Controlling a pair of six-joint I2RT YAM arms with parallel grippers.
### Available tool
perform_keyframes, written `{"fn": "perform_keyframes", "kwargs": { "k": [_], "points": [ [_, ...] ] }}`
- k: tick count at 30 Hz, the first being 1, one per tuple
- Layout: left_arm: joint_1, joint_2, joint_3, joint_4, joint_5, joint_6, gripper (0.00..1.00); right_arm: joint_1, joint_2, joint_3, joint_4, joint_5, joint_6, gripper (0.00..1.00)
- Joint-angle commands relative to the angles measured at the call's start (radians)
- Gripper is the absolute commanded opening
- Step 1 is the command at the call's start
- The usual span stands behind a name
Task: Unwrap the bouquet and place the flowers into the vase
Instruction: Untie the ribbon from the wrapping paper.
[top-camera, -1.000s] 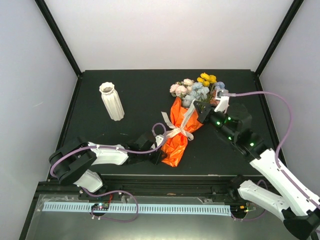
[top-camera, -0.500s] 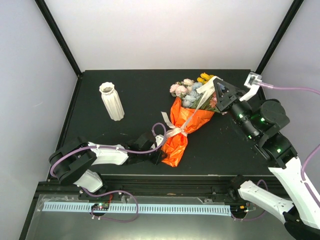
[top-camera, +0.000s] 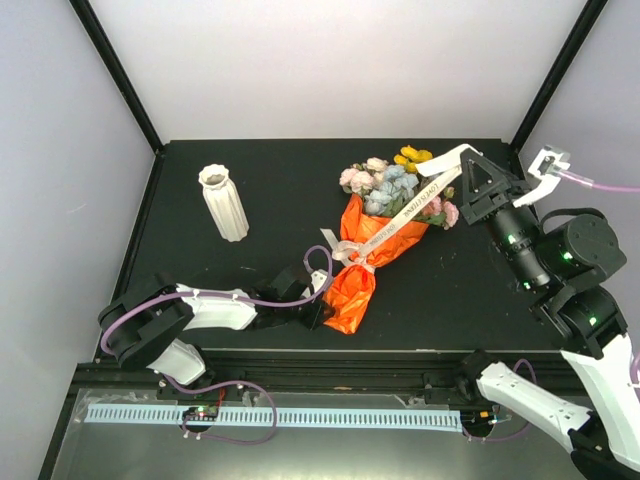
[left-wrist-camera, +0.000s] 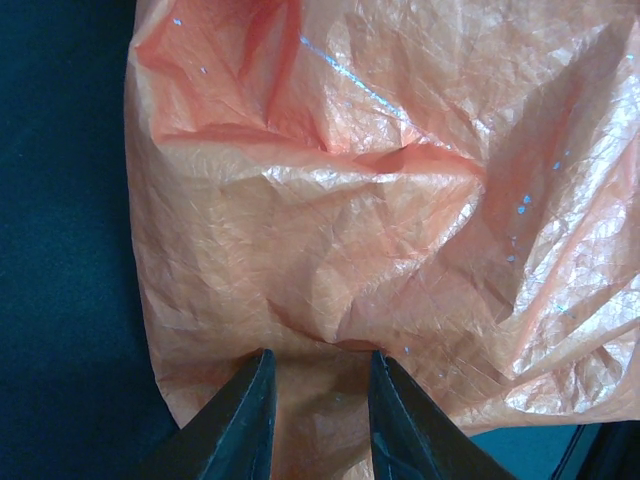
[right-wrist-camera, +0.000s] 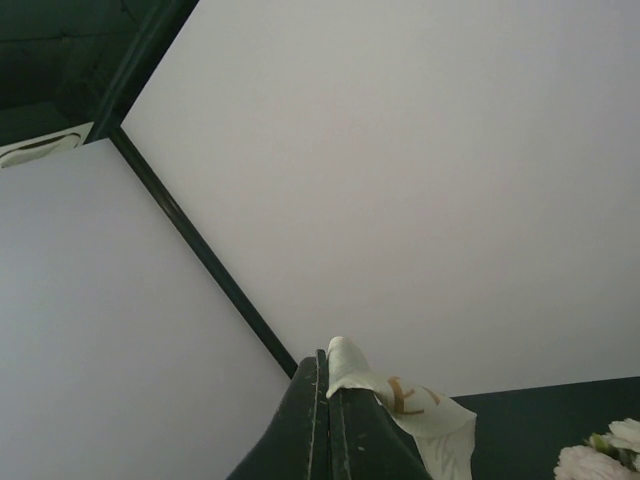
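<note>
The bouquet lies on the black table, wrapped in orange paper. Its flowers point toward the back, and a few blooms peek in at the right wrist view's corner. My left gripper is at the bundle's near tip, its jaws closed round a bulge of the paper. A cream ribbon runs taut from the bundle's waist up to my right gripper, which is raised at the right and shut on the ribbon's end. The ribbed off-white vase stands upright at the left.
White enclosure walls with black corner posts ring the table. The table's front edge runs just below my left arm. A purple cable loops over the left wrist, close to the bouquet's near end.
My right gripper has swung up and to the right with the ribbon end, drawing the ribbon out straight and loosening the bow. The left gripper and bouquet base stayed put.
</note>
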Motion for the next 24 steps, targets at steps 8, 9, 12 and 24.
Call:
{"fn": "perform_keyframes", "kwargs": {
  "k": [8,9,12,24],
  "points": [
    [-0.011,-0.134,0.067,-0.102,0.043,-0.070,0.41,0.003,-0.011,-0.170,0.007,-0.192,0.010,0.01],
    [-0.011,-0.154,0.085,-0.138,0.026,-0.070,0.42,0.002,-0.019,-0.199,0.058,-0.251,0.024,0.01],
    [-0.011,-0.225,0.125,-0.223,-0.037,-0.073,0.46,0.002,-0.007,-0.247,0.179,-0.421,0.078,0.01],
    [0.028,-0.714,0.209,-0.579,-0.483,-0.014,0.69,0.019,0.227,-0.194,0.297,-0.738,0.170,0.01]
  ]
}}
